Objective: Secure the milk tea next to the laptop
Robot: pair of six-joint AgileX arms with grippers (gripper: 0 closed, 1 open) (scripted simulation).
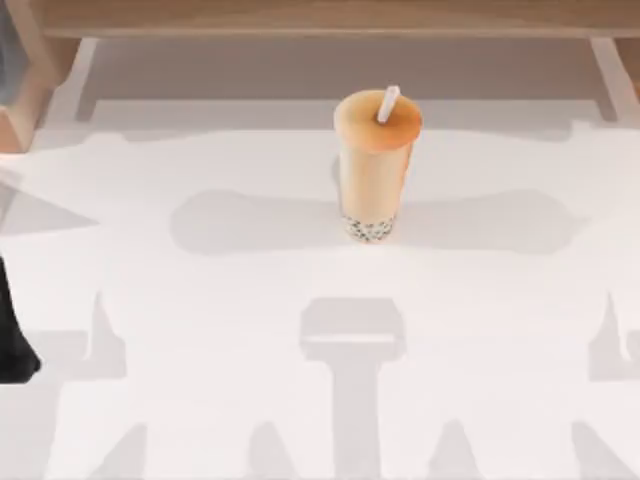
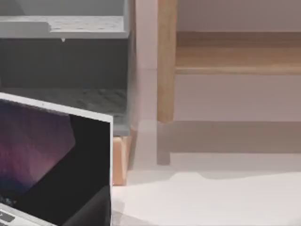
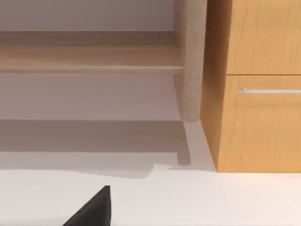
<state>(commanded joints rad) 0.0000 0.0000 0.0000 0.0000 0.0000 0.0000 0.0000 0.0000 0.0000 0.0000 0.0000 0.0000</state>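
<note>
The milk tea (image 1: 375, 165) stands upright on the white table (image 1: 300, 400), at the back and a little right of centre. It is a tall clear cup of pale orange-tan drink with dark pearls at the bottom, a round orange top and a white straw. Nothing touches it. The laptop (image 1: 14, 335) is a black edge at the table's far left. In the left wrist view the laptop (image 2: 47, 160) is open, with a purple picture on its screen and a strip of keyboard below it.
A wooden rail (image 1: 320, 18) runs along the back of the table. A wooden drawer cabinet (image 3: 256, 84) with a metal handle stands by a table leg (image 3: 190, 56). A dark wedge (image 3: 91, 211) juts in low; I cannot tell what it is.
</note>
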